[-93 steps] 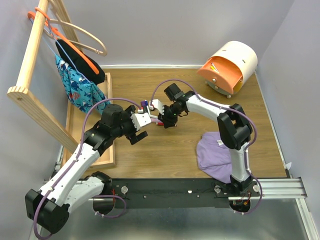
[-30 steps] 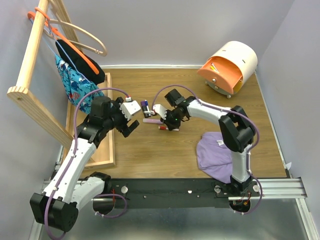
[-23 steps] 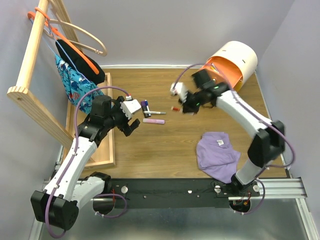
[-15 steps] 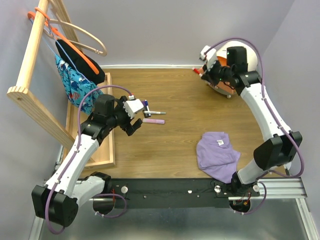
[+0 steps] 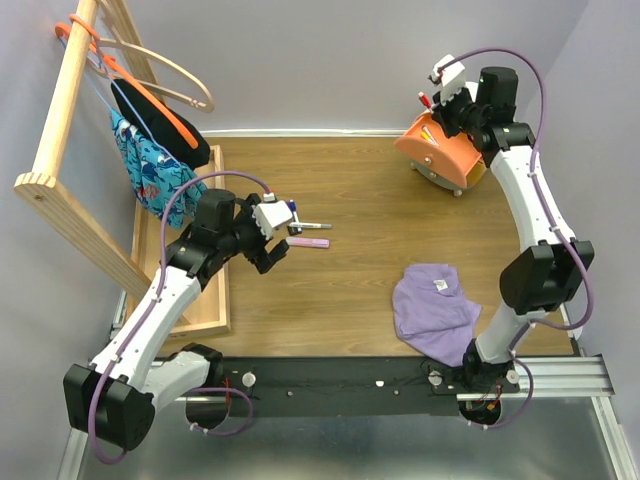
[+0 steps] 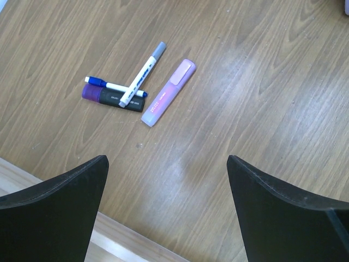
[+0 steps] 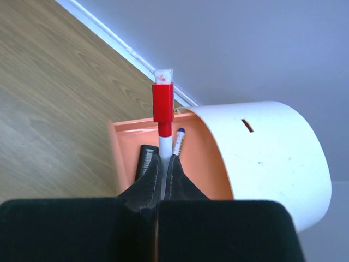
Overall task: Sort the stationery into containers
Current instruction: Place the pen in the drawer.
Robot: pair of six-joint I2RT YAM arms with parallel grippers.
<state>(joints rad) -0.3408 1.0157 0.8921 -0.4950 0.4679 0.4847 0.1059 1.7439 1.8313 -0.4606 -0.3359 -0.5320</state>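
The left gripper (image 6: 166,161) hangs above the wooden table (image 6: 262,82), its two black fingers (image 6: 60,202) spread wide with nothing between them. Ahead of the gripper, a little toward the finger on the view's left, lies a small cluster. A pink bar (image 6: 168,93) lies slantwise, just beside a white pen with a grey cap (image 6: 142,75). That pen crosses over a thinner blue-capped pen (image 6: 106,85), which touches a black marker with a purple end (image 6: 109,97). A paler wooden strip (image 6: 117,243) runs below the same finger.
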